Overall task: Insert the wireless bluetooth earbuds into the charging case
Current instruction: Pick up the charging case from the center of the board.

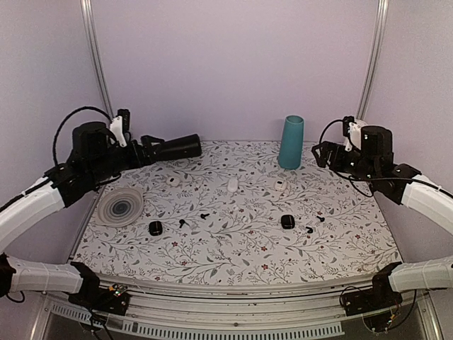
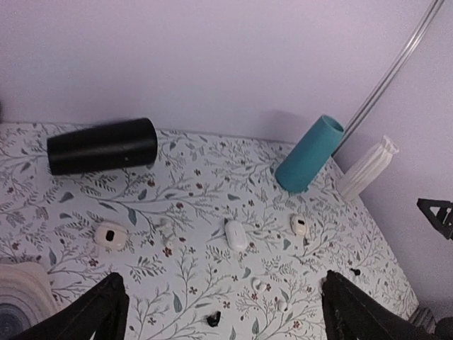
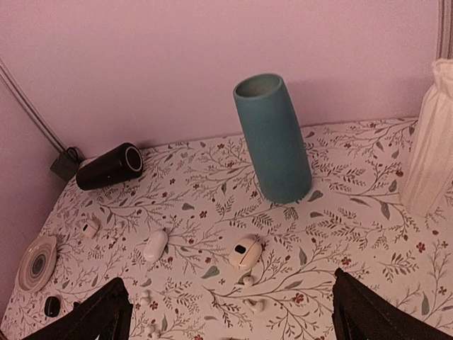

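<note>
Currently, left gripper [image 2: 223, 278]: jaws wide, holding nothing, raised at the upper left of the top view.
Right gripper [image 3: 228, 280]: jaws wide, empty, raised at the upper right.
Black earbuds [image 1: 183, 223]: loose on the floral table [image 1: 233, 248], centre-left and centre-right, each pair near a black case [image 1: 287, 221].
White earbuds [image 3: 248, 280]: just below an open white case [image 3: 245, 252], mid-frame in the right wrist view.
Teal vase [image 1: 291, 142]: upright, upper right of centre.

The left arm [image 1: 28, 205] and right arm [image 1: 425, 200] have smooth white shells on the long links and bulky black housings at the joints. A thin black cable [image 1: 67, 117] loops over the left one. The left gripper [image 2: 223, 276] and right gripper [image 3: 228, 275] have matte black, wedge-shaped fingers.
</note>
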You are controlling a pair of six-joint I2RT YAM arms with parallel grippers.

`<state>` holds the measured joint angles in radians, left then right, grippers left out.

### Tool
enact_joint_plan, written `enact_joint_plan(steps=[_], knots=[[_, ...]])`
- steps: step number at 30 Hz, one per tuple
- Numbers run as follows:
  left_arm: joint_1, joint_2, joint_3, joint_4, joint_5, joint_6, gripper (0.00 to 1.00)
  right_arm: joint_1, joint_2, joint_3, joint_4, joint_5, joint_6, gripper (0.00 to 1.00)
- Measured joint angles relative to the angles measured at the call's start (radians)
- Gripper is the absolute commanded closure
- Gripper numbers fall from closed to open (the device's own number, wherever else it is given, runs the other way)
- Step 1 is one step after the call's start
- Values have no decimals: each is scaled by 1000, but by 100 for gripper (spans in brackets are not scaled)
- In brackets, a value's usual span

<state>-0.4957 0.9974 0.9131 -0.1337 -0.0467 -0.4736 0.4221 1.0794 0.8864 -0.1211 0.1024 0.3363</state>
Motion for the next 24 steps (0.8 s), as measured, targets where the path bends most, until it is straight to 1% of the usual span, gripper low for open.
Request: enact_joint_plan(steps=[3,6,8,10,16,19,22,24], knots=[[-80,111,-39,8,4,-33,4,31,43,-19,-67,-47,42,1],[-179,233,-56,10,-19,-56,4,103,91,-36,-111,-59,77,1],[-235,303,-54,22,-40,-72,4,162,113,-55,-135,-62,106,1],[-277,353,-53,40,-55,-90,4,195,123,-75,-152,-71,134,0],[-303,428,-43,137,-70,-122,4,212,159,-145,-178,-103,227,4],[-301,481,23,148,-72,-121,4,212,193,-150,-190,-109,259,6],[-284,539,100,183,-13,-118,4,211,231,-139,-190,-109,281,8],[-263,578,137,221,44,-114,4,201,289,-106,-190,-114,285,12]])
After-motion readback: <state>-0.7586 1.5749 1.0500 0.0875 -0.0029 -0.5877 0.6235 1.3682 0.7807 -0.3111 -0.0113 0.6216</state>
